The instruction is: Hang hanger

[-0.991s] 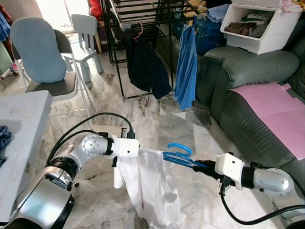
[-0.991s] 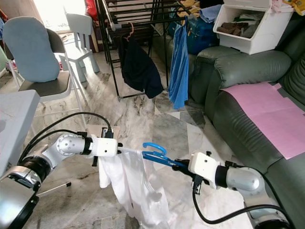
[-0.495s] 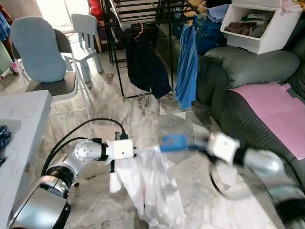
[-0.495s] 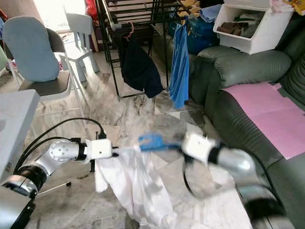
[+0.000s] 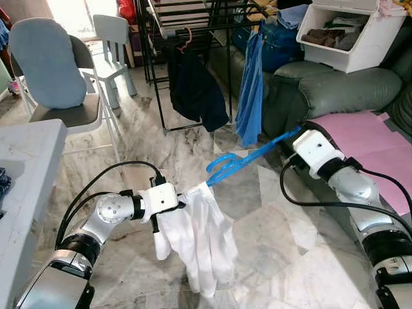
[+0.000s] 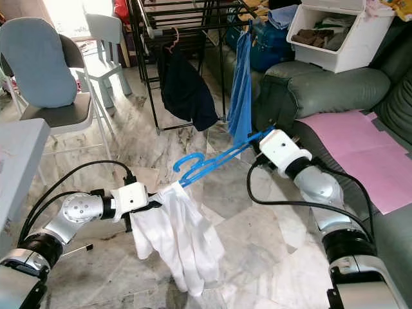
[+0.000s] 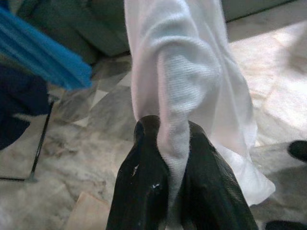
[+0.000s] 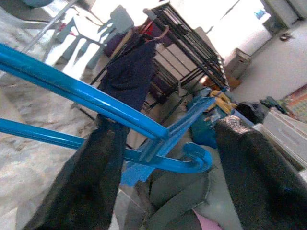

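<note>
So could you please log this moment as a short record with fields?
left tool: shut on shirt
shirt: white, hanging from hanger's low end
right tool: at hanger's raised end
hanger: blue, tilted, hook by the shirt
rack: black, beyond; dark garment and blue garment hang on it
sofa: on robot's right

— Any writing, label or number to read here?

— None. The white storage bin (image 5: 351,35) on the sofa, the blue hanger (image 5: 248,158) and the white garment (image 5: 199,238) carry no legible print.

— Brand marks on the robot's arms?

— Nothing readable there either.
</note>
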Tool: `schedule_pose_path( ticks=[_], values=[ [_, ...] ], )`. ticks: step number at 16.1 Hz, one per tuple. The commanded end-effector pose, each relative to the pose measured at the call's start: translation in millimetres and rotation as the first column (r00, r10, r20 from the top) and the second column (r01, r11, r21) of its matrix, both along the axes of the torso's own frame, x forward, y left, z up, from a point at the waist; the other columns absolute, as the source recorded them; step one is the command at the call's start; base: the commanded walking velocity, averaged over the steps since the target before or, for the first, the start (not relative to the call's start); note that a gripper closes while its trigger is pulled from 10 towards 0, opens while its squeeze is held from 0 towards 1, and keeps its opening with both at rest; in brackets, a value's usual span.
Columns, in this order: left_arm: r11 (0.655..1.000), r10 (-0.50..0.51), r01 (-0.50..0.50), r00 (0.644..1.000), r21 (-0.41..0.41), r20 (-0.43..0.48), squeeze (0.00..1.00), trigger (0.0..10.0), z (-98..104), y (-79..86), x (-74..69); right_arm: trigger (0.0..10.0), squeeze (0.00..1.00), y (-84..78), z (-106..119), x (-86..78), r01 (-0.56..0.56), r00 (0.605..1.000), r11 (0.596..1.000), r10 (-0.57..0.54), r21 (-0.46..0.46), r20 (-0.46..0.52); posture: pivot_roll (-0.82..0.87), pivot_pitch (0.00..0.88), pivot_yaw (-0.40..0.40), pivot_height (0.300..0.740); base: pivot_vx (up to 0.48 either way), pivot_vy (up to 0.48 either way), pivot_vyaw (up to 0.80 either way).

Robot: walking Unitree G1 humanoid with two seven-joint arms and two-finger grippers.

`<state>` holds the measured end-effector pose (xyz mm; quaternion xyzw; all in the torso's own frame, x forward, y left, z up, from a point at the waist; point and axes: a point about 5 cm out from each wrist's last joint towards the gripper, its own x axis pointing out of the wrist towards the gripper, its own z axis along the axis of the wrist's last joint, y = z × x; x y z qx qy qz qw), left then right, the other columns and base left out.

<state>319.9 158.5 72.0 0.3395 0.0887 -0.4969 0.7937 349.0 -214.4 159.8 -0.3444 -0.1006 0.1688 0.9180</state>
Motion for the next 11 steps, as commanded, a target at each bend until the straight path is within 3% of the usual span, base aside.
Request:
schedule_pose_path(
  ticks=[1,3,4,6,8,9,11],
  values=[
    [0.997,0.068,-0.066,0.996,0.034,-0.059,0.0,0.0,-10,8.1,-2.3,10.0,1.0,-12.8,27,6.4,0.09,0.986,0.989,-0.106,0.12,0.13,-0.17,0.0,0.0,0.74,0.0,0.0,0.0],
    [0.972,0.227,-0.231,0.969,-0.034,-0.101,0.0,0.0,-13,12.6,3.6,10.0,1.0,-17.0,34,5.5,0.143,0.966,0.972,-0.178,0.186,0.187,-0.17,0.0,0.005,0.74,0.0,0.0,0.0],
    [0.963,0.251,-0.259,0.961,-0.067,-0.112,0.0,0.0,-13,10.6,4.2,10.0,1.0,-12.8,29,4.3,0.102,0.98,0.971,-0.135,0.217,0.143,-0.17,0.0,0.008,0.74,0.0,0.0,0.0],
    [0.971,0.213,-0.222,0.971,-0.086,-0.106,0.0,0.0,-14,1.7,2.1,10.0,1.0,1.6,8,-2.5,-0.011,0.999,0.981,0.004,0.192,0.035,-0.17,0.0,0.011,0.74,0.0,0.0,0.0],
    [0.977,0.193,-0.201,0.976,-0.071,-0.101,0.0,0.0,-13,-1.5,2.0,10.0,1.0,13.3,-5,-9.0,-0.116,0.992,0.982,0.123,0.15,-0.036,-0.17,0.0,0.011,0.74,0.0,0.0,0.0],
    [0.974,0.204,-0.212,0.974,-0.084,-0.102,0.0,0.0,-11,-2.7,4.8,10.0,1.0,22.5,-15,-16.8,-0.225,0.964,0.966,0.239,0.125,-0.113,-0.17,0.0,0.012,0.74,0.0,0.0,0.0],
    [0.972,0.205,-0.214,0.974,-0.098,-0.094,0.0,0.0,-6,-4.4,7.9,10.0,1.0,28.9,-27,-28.9,-0.348,0.907,0.933,0.36,0.095,-0.216,-0.17,0.0,0.012,0.74,0.0,0.0,0.0]
  ],
)
